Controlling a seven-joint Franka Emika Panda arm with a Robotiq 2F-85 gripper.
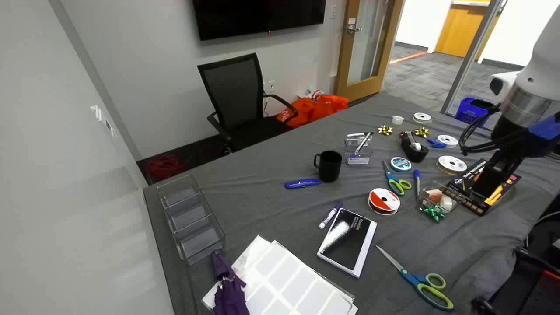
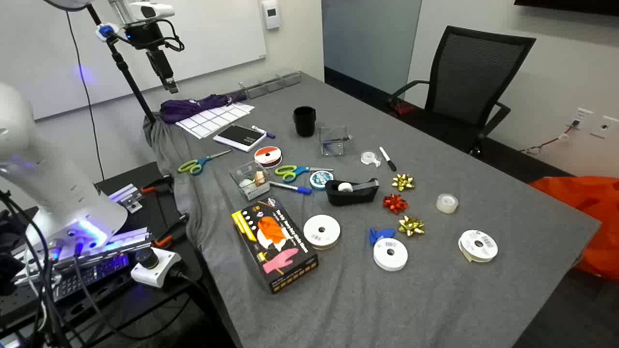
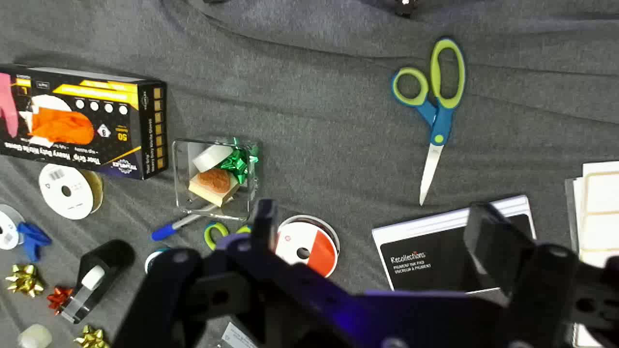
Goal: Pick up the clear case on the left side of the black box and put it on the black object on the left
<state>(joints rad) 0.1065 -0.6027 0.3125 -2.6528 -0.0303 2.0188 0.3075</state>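
In an exterior view the Robotiq gripper (image 2: pixel 170 88) hangs well above the grey-draped table (image 2: pixel 425 299); the wrist view shows its 2 fingers (image 3: pixel 265 224) wide apart. There, the clear case (image 3: pixel 184 169) lies just beside the Titanflex nitrile glove box (image 3: pixel 92 123), at about 4 o'clock from it — a block with a rust-red top (image 3: pixel 214 181) and a white piece (image 3: pixel 212 157) in it. A green gift bow (image 3: pixel 236 164) overlaps the case's 2 o'clock edge; inside or outside, I can't tell. The Recollections ink pad (image 3: pixel 430 256) lies well apart from the case, between 3 and 4 o'clock, with large scissors (image 3: pixel 440 130) at the pad's 12 o'clock. A red-and-white ribbon spool (image 3: pixel 320 251) lies at the case's 4 o'clock.
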